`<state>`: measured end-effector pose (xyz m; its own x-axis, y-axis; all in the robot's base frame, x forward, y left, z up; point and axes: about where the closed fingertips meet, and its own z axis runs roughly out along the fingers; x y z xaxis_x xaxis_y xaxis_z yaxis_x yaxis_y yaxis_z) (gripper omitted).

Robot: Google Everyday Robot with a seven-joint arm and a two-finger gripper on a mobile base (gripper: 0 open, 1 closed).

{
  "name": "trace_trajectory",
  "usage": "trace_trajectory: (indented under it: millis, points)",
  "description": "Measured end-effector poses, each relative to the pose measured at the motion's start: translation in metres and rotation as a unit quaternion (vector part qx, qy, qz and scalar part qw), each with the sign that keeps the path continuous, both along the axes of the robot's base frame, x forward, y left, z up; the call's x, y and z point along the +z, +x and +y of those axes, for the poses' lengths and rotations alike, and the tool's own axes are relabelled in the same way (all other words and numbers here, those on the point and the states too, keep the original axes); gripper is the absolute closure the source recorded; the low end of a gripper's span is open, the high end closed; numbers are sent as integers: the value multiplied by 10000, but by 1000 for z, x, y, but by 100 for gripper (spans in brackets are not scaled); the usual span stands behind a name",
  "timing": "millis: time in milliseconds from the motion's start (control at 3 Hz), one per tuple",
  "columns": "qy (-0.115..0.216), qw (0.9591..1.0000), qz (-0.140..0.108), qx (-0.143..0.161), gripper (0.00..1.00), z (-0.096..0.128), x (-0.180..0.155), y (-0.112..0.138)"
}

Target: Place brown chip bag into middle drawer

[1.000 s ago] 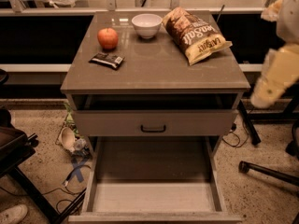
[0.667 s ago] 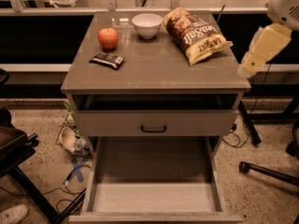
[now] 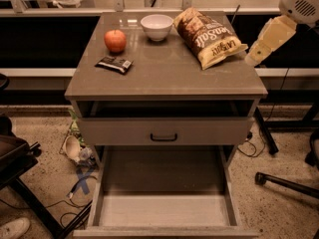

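While the gripper (image 3: 252,58), its grip unreadable, hangs beside the bench (image 3: 164,76), the bag (image 3: 208,36) lies just left of it, drawer (image 3: 162,209) open.

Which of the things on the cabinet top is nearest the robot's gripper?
The brown chip bag, the large crinkly one. The gripper hangs just right of it; the bowl, apple and black wrapper lie farther left.

Gripper (image 3: 253,58) hangs right of cabinet (image 3: 164,78); middle drawer (image 3: 164,209) lies open, unobstructed from above.
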<state>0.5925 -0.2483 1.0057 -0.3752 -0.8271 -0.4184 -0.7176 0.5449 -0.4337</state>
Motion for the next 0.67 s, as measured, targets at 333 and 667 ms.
trace_trajectory:
  millis: [333, 667]
  points:
    - [37, 9998, -81, -197, 0, -2, -2, 14]
    - [374, 9973, -278, -564, 0, -10, -8, 61]
